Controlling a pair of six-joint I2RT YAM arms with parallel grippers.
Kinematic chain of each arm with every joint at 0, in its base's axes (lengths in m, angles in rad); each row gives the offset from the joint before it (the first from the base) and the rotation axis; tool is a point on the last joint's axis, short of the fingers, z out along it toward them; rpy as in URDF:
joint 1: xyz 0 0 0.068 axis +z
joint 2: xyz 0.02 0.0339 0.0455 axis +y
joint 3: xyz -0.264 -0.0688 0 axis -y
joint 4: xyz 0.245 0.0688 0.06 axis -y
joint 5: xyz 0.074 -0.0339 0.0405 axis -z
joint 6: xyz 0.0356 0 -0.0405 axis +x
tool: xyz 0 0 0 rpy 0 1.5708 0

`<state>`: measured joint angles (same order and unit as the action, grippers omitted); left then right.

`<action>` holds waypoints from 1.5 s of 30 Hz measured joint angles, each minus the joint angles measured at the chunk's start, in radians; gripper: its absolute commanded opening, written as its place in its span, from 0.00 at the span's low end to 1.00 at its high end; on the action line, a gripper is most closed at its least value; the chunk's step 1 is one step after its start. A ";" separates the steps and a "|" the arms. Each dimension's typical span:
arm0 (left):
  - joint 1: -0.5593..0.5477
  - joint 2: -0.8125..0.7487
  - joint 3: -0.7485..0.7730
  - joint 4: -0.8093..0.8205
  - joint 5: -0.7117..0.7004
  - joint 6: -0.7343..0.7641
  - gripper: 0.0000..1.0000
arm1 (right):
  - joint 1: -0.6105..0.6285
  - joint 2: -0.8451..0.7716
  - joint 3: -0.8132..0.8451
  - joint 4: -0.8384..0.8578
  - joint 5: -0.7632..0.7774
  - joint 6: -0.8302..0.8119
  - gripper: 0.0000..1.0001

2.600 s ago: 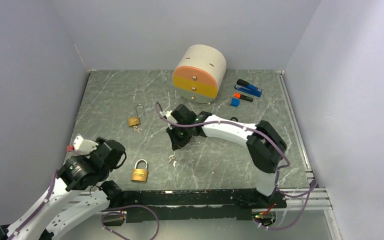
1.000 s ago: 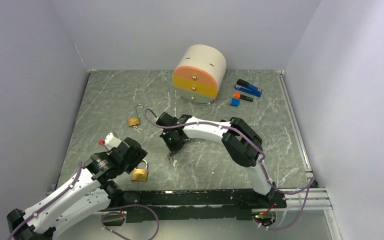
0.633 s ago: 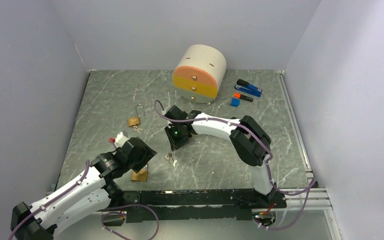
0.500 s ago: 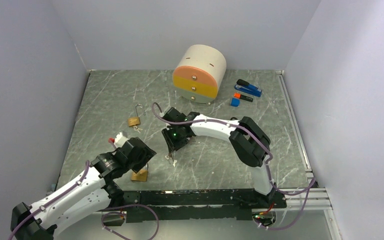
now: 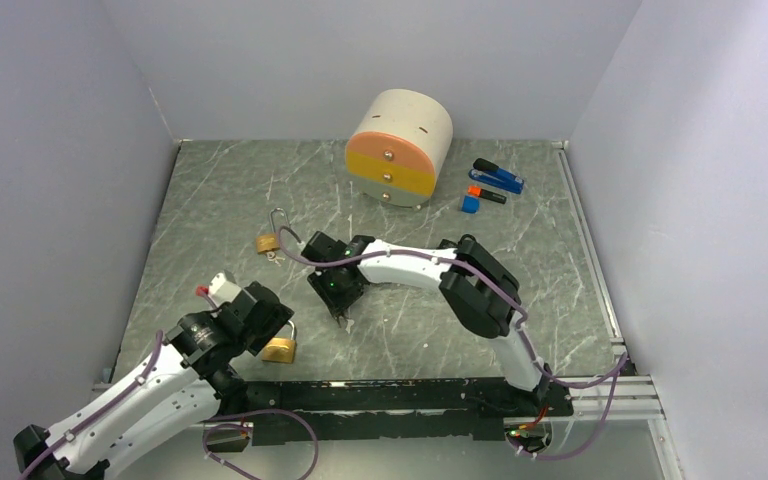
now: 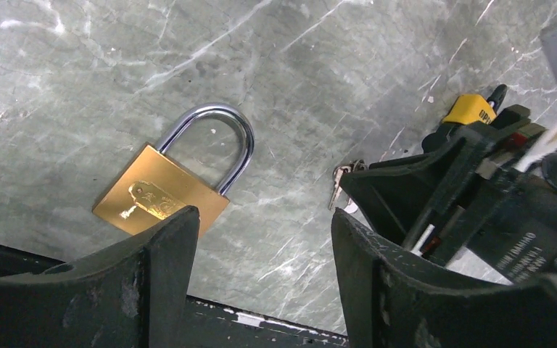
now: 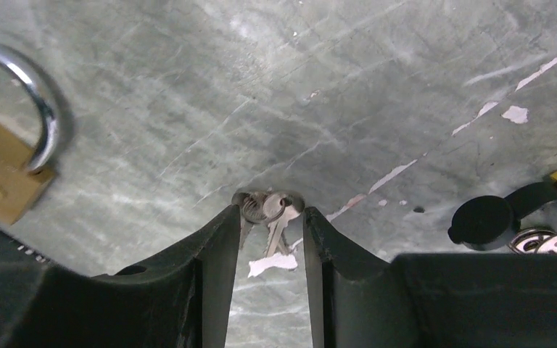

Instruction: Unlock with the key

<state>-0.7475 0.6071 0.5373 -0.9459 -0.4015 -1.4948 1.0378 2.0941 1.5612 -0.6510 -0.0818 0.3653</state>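
Right end effector (image 7: 268, 212) released, fingers astride the keys (image 7: 265, 205) flat on the tabletop (image 7: 377, 65), seemingly set to pinch them; left end effector (image 6: 261, 217) released too, hovering above the near padlock (image 6: 159, 199), just left of the keys, probably to steady it.

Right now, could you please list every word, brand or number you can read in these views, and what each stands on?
Nothing reads clearly enough to quote.
near padlock: embossed mark on the brass body, too blurred.
yellow object: black letters, too small and cut off.
right gripper: white print on its housing in the left wrist view, upside down, unreadable.
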 measured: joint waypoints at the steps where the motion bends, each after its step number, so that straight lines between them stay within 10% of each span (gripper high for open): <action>1: 0.000 -0.001 0.000 -0.004 0.000 -0.005 0.70 | 0.006 0.013 0.011 -0.010 0.019 -0.003 0.39; 9: 0.000 0.000 0.000 -0.008 0.001 -0.014 0.71 | 0.022 0.038 0.050 -0.055 0.083 -0.017 0.00; 27: 0.000 0.025 -0.023 0.282 0.152 0.138 0.94 | -0.156 -0.219 -0.115 0.029 -0.130 0.055 0.00; 45: 0.000 0.391 0.049 1.025 0.498 0.238 0.83 | -0.380 -0.535 -0.203 0.075 -0.409 0.296 0.00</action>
<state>-0.7475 0.9977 0.5861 0.0792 0.0967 -1.2572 0.6582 1.5589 1.3579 -0.5762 -0.4908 0.6613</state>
